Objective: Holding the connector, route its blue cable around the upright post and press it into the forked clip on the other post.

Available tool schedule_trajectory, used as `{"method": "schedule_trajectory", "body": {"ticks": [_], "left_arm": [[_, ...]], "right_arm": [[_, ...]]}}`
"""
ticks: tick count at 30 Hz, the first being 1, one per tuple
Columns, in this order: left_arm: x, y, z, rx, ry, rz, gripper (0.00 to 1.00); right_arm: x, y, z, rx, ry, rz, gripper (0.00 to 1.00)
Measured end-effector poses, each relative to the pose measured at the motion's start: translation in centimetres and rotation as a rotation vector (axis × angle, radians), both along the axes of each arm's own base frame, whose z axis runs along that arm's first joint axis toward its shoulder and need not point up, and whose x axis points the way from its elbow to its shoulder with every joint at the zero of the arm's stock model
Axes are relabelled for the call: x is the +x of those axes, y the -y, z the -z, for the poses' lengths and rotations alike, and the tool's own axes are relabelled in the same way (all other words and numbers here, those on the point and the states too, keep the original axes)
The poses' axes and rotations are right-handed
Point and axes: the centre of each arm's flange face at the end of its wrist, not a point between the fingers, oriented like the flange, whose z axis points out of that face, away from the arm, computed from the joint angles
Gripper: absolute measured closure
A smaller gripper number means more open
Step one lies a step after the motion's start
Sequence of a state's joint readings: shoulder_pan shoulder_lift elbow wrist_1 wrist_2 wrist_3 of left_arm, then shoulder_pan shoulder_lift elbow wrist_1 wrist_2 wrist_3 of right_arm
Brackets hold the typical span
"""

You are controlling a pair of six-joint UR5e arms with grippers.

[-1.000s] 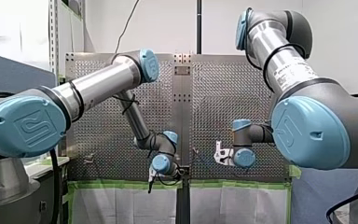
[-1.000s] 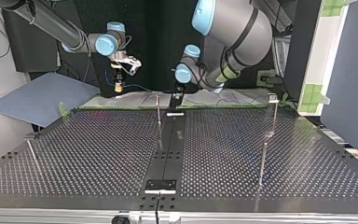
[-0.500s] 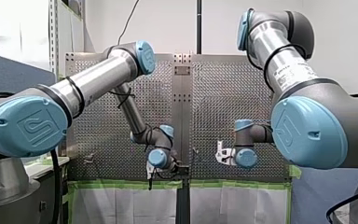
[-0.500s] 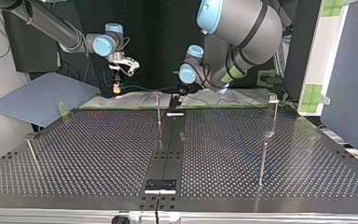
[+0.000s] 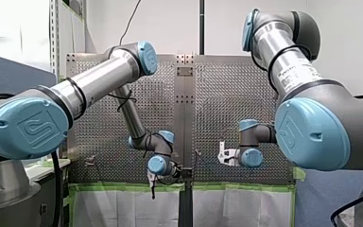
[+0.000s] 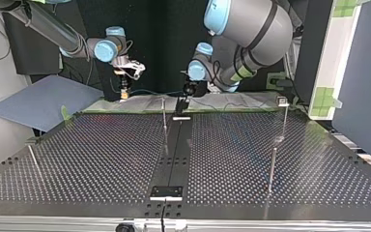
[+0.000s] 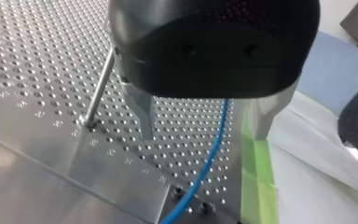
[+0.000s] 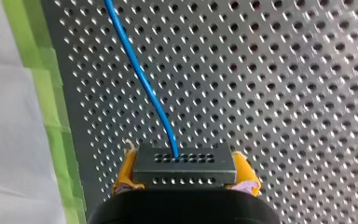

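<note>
My right gripper (image 8: 185,186) is shut on the dark connector (image 8: 185,165), which sits between its yellow pads (image 8: 126,170). The blue cable (image 8: 142,77) runs from the connector away over the perforated plate. In the top view my right gripper (image 6: 124,92) hangs at the table's far edge, left of the thin upright post (image 6: 164,113). My left gripper (image 7: 204,135) is open, and the blue cable (image 7: 216,135) passes between its metal fingers (image 7: 142,112) without being clamped. A post (image 7: 98,86) stands beside it. A post with a clip at its top (image 6: 282,102) stands at the far right.
The perforated table (image 6: 101,159) carries two more thin posts (image 6: 272,166) (image 6: 34,159) and a dark centre strip (image 6: 174,150). Green tape (image 7: 256,172) lines the table's edge, with white sheeting beyond. A blue-grey board (image 6: 38,99) lies at the top view's far left.
In the front view my left gripper has drifted a little left and down. My right gripper, still holding the connector, has shifted slightly towards the post in the top view.
</note>
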State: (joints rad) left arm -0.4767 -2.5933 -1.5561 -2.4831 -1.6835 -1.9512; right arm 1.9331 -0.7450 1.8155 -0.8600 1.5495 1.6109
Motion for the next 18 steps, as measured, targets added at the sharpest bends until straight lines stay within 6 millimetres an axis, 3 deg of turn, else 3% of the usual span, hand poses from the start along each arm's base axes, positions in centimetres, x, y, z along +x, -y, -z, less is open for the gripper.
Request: {"method": "schedule_trajectory", "body": {"ticks": [9,18], "left_arm": [[-0.1,0.9,-0.6,-0.043,0.025,-0.004,0.0],[-0.1,1.5,-4.0,-0.063,0.073,-0.045,0.0]], "right_arm": [[0.7,-0.7,0.2,0.02,-0.017,-0.054,1.0],[0.7,-0.6,0.3,0.016,-0.015,-0.057,1.0]]}}
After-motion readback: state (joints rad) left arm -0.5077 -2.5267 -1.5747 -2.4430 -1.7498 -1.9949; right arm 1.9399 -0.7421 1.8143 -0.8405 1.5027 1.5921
